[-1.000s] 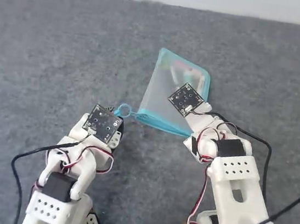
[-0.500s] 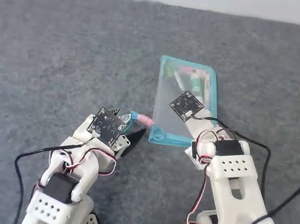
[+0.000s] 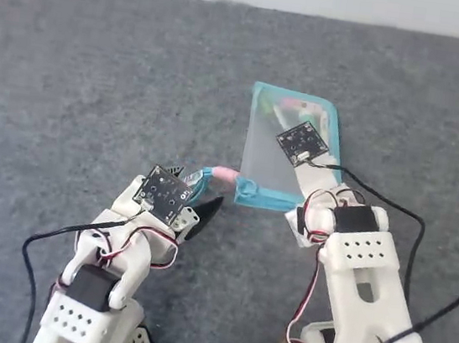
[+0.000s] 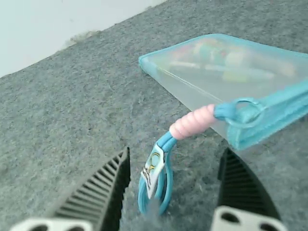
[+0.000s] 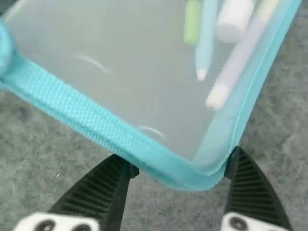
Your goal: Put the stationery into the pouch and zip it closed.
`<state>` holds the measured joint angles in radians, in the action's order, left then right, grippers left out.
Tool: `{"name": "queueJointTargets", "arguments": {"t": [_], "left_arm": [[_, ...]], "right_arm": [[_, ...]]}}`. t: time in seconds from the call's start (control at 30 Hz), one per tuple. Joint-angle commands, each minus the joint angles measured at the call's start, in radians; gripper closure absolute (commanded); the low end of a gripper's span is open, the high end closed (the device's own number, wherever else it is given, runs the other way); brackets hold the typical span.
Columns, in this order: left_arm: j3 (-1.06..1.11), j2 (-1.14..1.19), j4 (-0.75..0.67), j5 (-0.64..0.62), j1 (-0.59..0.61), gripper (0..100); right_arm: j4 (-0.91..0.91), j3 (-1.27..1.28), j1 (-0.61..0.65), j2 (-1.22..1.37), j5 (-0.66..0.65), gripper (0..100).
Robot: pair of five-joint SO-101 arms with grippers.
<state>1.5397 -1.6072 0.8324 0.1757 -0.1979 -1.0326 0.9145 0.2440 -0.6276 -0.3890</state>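
Note:
The translucent pouch (image 3: 275,148) with teal edging lies flat on the grey carpet, and pens and other stationery (image 5: 226,29) show through its far end. Its zipper pull, a pink bead (image 4: 192,123) on a blue strap loop (image 4: 154,180), trails off the near left corner. My left gripper (image 4: 176,153) is open, the strap lying loose between its fingers (image 3: 205,215). My right gripper (image 5: 180,161) is open too, its fingers either side of the pouch's near right corner (image 5: 195,174) without pinching it.
Grey carpet (image 3: 89,77) covers the whole table up to a pale wall at the far edge. Both arm bases and their cables (image 3: 27,263) fill the near edge.
The pouch has swung to the right and settled flat. My left gripper has let go of the strap loop and stayed close around it; the right arm shifted right with the pouch.

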Motion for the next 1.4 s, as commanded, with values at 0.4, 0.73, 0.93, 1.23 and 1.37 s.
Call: {"name": "queueJointTargets", "arguments": {"t": [0.4, 0.73, 0.93, 1.23, 1.37], "left_arm": [[-0.082, -0.005, -0.032, -0.008, 0.21, 72], [-0.019, -0.003, -0.21, -0.13, 0.356, 72], [-0.018, -0.003, -0.212, -0.132, 0.356, 72], [-0.018, -0.003, -0.213, -0.453, 0.362, 72], [0.016, -0.003, -0.215, -0.595, 0.362, 72]], "right_arm": [[0.002, -0.064, 0.188, -0.016, 0.066, 71.2], [0.001, -0.078, 0.013, -0.182, 0.126, 82.8], [0.001, 0.068, -0.124, -0.452, 0.16, 93.5], [0.01, 0.371, -0.254, -0.8, 0.043, 93.5], [-0.001, 0.509, -0.312, -0.952, 0.018, 93.5]]}}
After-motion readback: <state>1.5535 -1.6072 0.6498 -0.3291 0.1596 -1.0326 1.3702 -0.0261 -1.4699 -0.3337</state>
